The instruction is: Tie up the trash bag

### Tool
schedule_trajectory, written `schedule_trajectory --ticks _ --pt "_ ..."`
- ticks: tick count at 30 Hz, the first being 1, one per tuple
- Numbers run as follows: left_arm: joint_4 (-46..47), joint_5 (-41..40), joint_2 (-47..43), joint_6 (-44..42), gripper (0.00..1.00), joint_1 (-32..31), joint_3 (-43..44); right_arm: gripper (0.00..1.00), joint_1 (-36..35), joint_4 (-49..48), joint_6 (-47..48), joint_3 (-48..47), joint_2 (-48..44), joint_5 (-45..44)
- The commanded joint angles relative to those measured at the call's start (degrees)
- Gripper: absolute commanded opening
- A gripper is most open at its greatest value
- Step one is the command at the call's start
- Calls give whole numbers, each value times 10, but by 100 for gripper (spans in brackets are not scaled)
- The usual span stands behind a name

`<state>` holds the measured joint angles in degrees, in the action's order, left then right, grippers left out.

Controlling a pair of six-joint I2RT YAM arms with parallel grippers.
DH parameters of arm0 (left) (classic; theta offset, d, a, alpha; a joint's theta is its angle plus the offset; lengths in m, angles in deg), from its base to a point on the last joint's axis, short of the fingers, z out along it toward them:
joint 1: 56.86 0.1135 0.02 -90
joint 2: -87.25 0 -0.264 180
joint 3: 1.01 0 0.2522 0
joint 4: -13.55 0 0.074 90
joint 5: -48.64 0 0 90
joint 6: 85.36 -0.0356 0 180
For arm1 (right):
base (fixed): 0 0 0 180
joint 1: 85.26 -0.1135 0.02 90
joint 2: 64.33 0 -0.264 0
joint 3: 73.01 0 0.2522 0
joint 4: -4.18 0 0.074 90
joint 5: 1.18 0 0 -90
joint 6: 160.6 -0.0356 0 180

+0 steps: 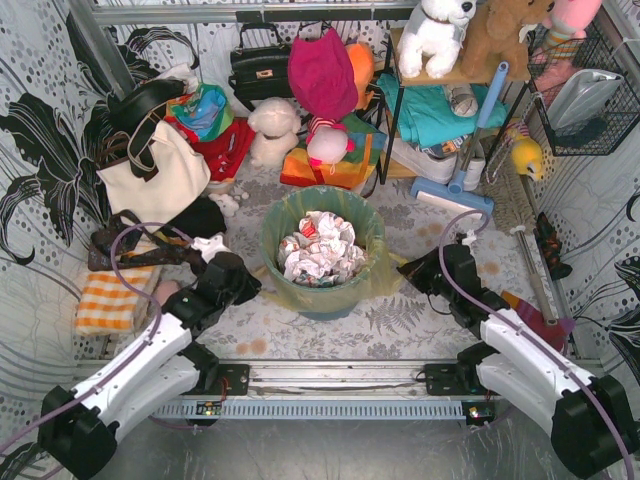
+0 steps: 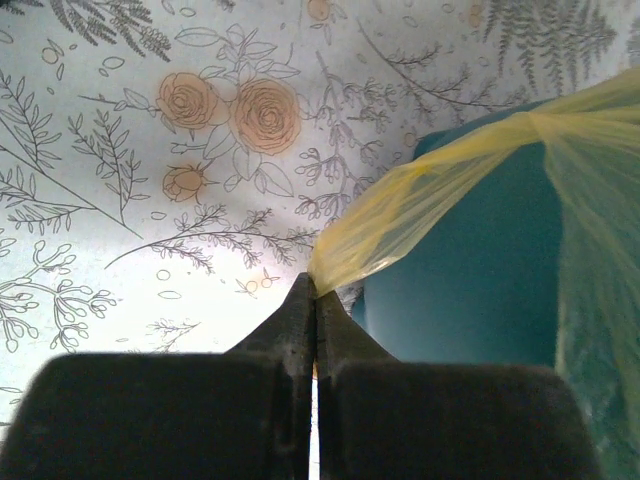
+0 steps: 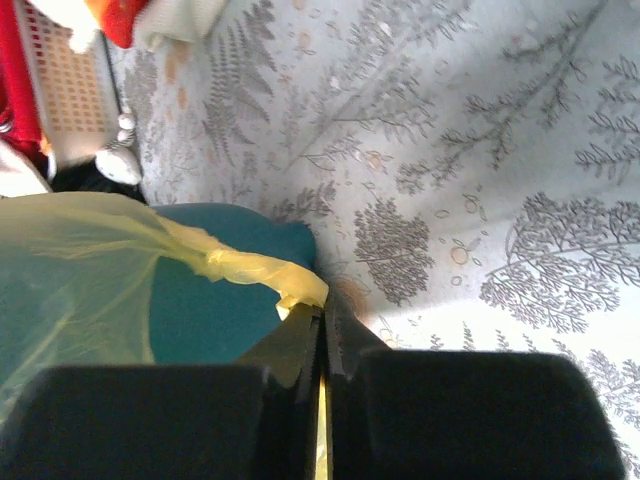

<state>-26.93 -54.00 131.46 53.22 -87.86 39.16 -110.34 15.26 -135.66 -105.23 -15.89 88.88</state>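
Note:
The yellow-green trash bag [image 1: 378, 268] lines the teal bucket [image 1: 325, 302] at the table's middle, with crumpled white-and-red paper [image 1: 320, 250] inside. My left gripper [image 1: 250, 283] is at the bucket's left side, shut on a stretched corner of the trash bag [image 2: 400, 215], which runs out from the tips [image 2: 316, 290]. My right gripper [image 1: 408, 270] is at the bucket's right side, shut on another twisted corner of the bag [image 3: 245, 268], pinched at the tips [image 3: 322, 310]. The bucket wall shows in both wrist views [image 2: 470, 270] [image 3: 215, 300].
A cream tote handbag [image 1: 155, 175] and an orange-striped cloth [image 1: 110, 300] lie at the left. Plush toys [image 1: 272, 130], a black handbag [image 1: 258, 68] and a shelf [image 1: 440, 110] stand behind the bucket. A blue mop [image 1: 460, 185] and a rod [image 1: 535, 270] lie at the right.

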Motion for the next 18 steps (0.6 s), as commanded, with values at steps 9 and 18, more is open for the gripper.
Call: schedule_trajectory --ticks 9,18 --pt "54 78 -173 -59 0 4 41 0 3 41 59 -96 -85 33" --pt "113 136 -207 -68 0 4 86 0 3 24 81 -197 -62 80"
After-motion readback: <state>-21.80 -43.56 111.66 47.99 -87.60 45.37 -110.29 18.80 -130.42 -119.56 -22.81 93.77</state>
